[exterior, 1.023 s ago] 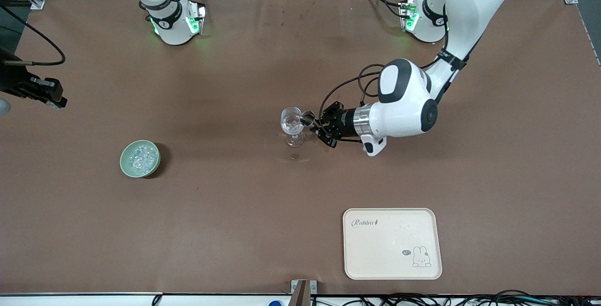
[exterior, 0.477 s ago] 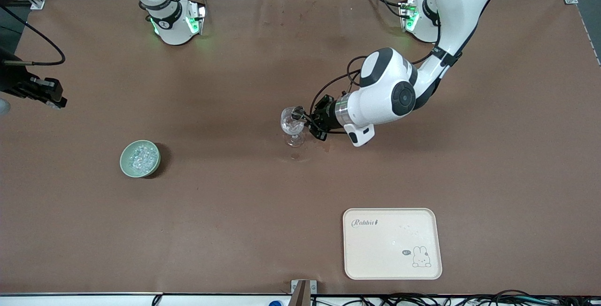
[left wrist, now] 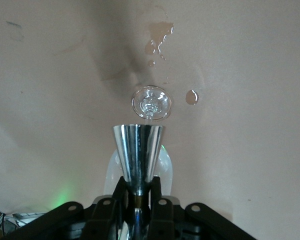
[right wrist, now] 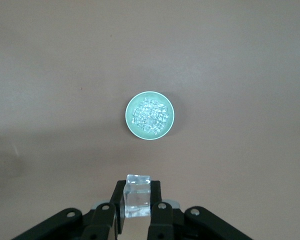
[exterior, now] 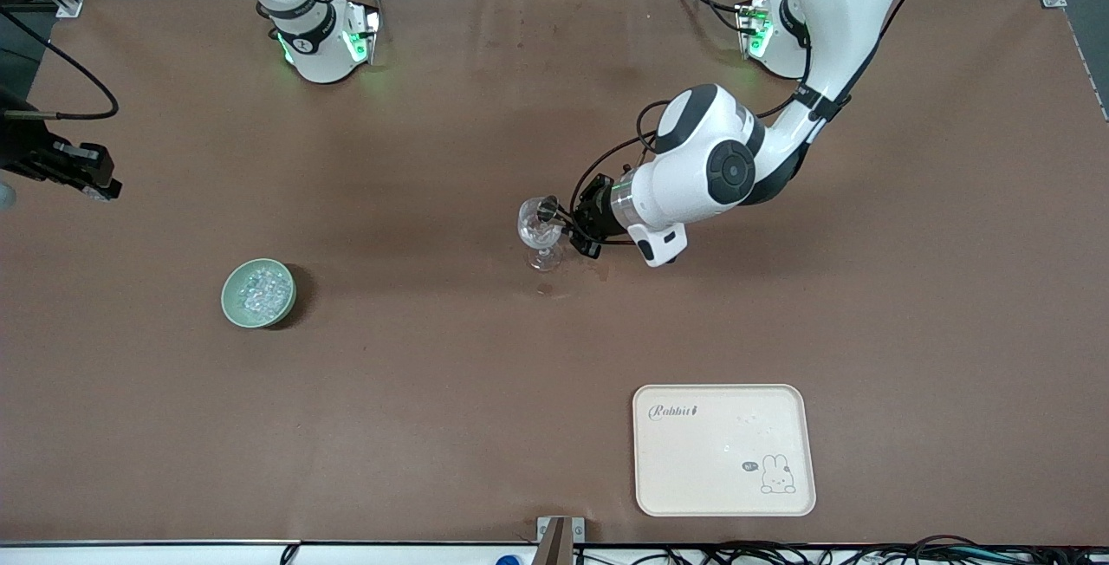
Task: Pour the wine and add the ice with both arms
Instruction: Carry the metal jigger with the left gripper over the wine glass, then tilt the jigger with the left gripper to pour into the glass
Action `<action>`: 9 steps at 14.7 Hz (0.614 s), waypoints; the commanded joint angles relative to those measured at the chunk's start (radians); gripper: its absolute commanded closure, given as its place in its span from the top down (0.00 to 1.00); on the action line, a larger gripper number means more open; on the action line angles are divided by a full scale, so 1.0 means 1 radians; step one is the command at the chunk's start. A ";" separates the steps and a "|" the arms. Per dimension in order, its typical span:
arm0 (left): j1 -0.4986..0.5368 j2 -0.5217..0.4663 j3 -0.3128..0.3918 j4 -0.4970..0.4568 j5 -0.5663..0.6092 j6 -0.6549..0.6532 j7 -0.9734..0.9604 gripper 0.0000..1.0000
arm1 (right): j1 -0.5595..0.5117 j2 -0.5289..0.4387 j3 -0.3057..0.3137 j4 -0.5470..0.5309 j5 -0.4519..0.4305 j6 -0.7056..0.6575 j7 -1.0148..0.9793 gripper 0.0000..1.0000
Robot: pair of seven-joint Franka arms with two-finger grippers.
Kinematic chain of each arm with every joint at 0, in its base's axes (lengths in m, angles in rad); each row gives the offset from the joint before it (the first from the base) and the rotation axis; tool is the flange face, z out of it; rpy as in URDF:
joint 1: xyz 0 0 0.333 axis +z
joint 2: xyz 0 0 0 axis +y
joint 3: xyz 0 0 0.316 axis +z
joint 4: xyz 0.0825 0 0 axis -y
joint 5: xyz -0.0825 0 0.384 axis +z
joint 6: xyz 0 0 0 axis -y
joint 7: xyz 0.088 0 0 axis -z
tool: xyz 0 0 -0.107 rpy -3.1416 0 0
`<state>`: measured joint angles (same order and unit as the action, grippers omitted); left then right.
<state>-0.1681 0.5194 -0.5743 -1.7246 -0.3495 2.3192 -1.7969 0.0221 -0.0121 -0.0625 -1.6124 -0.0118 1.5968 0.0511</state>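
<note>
Steel jigger (left wrist: pixel 138 152) is being tipped over the glass (exterior: pixel 539 225) by the left gripper (exterior: pixel 573 220), so the pour step looks to be in hand; the ice step seems prepared but not done. Left gripper is clenched on the jigger's stem, and in the left wrist view the cone mouth is pointing down toward the glass (left wrist: pixel 151 103) standing on the table (exterior: pixel 433 158). Left arm is reaching in from its base with the elbow raised and the wrist turned sideways, gripper level with the glass bowl near the table's middle. Spill marks (left wrist: pixel 159 35) are lying on the table beside the glass foot, so some liquid has missed; whether any is flowing now I cannot tell.

Right gripper (right wrist: pixel 137 202) is waiting at the right arm's end of the table, up in the air over bare table, clenched on a clear ice cube (right wrist: pixel 137 194). Green bowl (exterior: pixel 258 292) with the ice (exterior: pixel 259 289) heap is sitting well apart from the glass, nearer the front camera.

Next move, as a judgement: finishing the tip, righting the jigger and clearing the left arm off the glass before the right arm is carrying the cube over the rim. It calls for a low, centred release, since the glass is narrow-stemmed and could tip. Cream tray (exterior: pixel 724 450) is sitting near the front edge, untouched.
</note>
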 commanded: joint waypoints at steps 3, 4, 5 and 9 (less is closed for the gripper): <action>-0.027 -0.016 0.007 0.003 0.030 0.002 -0.035 0.00 | -0.004 0.007 0.001 0.017 0.001 -0.006 0.003 0.05; -0.027 -0.016 0.007 0.003 0.050 0.000 -0.039 0.00 | -0.004 0.007 0.001 0.017 0.001 -0.006 0.003 0.05; -0.027 -0.015 0.005 0.003 0.066 0.000 -0.057 0.00 | -0.004 0.006 0.001 0.017 0.001 -0.006 0.003 0.05; -0.028 -0.012 0.005 0.011 0.107 -0.003 -0.090 0.00 | -0.002 0.007 0.001 0.017 0.001 -0.006 0.003 0.05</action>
<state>-0.1891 0.5194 -0.5735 -1.7204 -0.2629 2.3192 -1.8567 0.0221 -0.0121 -0.0628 -1.6110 -0.0118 1.5967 0.0511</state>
